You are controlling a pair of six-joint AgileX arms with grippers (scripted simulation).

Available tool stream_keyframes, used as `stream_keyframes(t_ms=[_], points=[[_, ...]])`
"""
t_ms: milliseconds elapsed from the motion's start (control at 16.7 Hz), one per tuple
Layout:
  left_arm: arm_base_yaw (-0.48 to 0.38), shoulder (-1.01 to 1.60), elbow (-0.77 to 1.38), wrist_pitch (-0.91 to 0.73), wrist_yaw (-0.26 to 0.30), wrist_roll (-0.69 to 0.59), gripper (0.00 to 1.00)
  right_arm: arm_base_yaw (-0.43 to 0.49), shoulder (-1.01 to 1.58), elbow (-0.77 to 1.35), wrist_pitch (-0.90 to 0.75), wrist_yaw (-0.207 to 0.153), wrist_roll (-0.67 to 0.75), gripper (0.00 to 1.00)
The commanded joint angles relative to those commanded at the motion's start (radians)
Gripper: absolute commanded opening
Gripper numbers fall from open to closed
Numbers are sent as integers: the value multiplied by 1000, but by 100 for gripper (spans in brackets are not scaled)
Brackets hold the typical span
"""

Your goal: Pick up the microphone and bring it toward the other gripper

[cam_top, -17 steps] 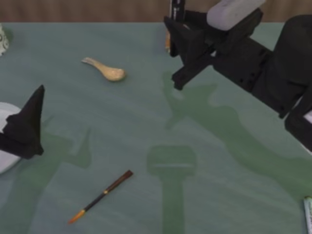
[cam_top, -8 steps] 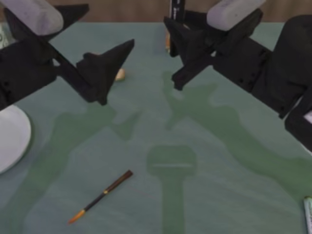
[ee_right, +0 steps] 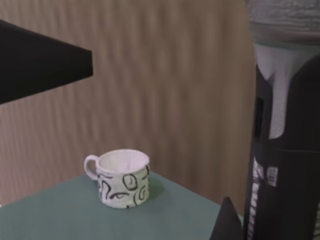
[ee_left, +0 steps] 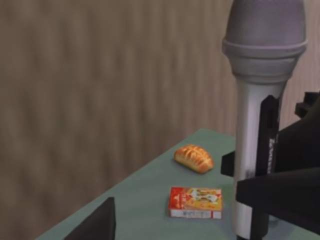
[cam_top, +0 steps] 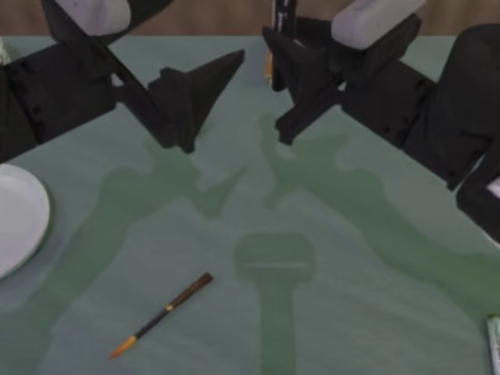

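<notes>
Since half a second back, left gripper (cam_top: 205, 101) swung farther in toward right gripper (cam_top: 285, 74), fingers spread and empty. Right gripper pinching the microphone (ee_left: 260, 130) upright, lifted clear of the table (cam_top: 351, 258), mesh head up. Pick-up looks done; only the gap between the two claws left to narrow.

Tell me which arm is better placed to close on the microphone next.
Left. The right pincer already holds the upright microphone with black handle and grey mesh head, high at the table's far edge. The left pincer hangs open beside it, fingers pointing toward the microphone, nothing between them.
</notes>
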Motion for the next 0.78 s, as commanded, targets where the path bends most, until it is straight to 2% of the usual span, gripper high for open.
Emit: stream_keyframes(t_ms=[180, 600, 780], points=[[-22, 40, 35, 13, -16, 0, 100, 0, 0, 0, 0, 0, 0, 0], [-145, 342, 249, 95, -133, -2, 100, 0, 0, 0, 0, 0, 0, 0], [-164, 376, 277, 105, -151, -3, 100, 0, 0, 0, 0, 0, 0, 0]])
